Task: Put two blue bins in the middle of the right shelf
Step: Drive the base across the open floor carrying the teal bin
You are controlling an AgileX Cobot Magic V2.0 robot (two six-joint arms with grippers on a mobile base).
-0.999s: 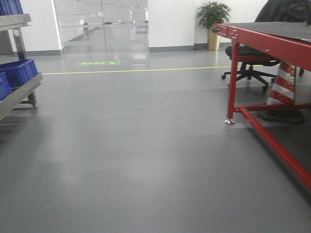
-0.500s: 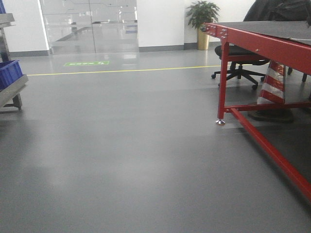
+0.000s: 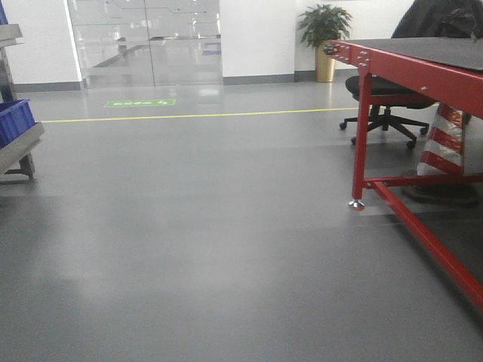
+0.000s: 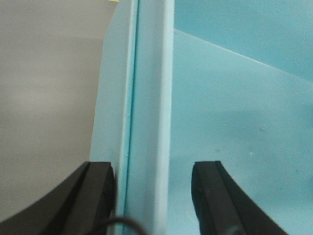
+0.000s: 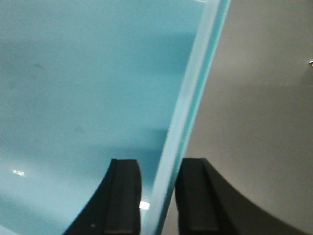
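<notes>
Two holds on blue bin [image 4: 230,107], above floor [image 3: 226,256]: right pincer [image 5: 159,164] clamped on rim; left pincer [image 4: 152,169] astride rim, gap at inner finger, grip cannot tell. Risks: left side slips, bin tips; base clips red worktop [image 3: 423,56] leg.

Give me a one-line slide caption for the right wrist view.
Right gripper jaws clamped across the rim of the blue bin, grey floor beyond.

shelf [image 3: 19,145] and blue bin [image 3: 13,121] cropped at left edge, red table [image 3: 423,72] cropped right, green floor sign [image 3: 139,102] text too small to read, held bin [image 4: 146,98] wholly off-frame
</notes>
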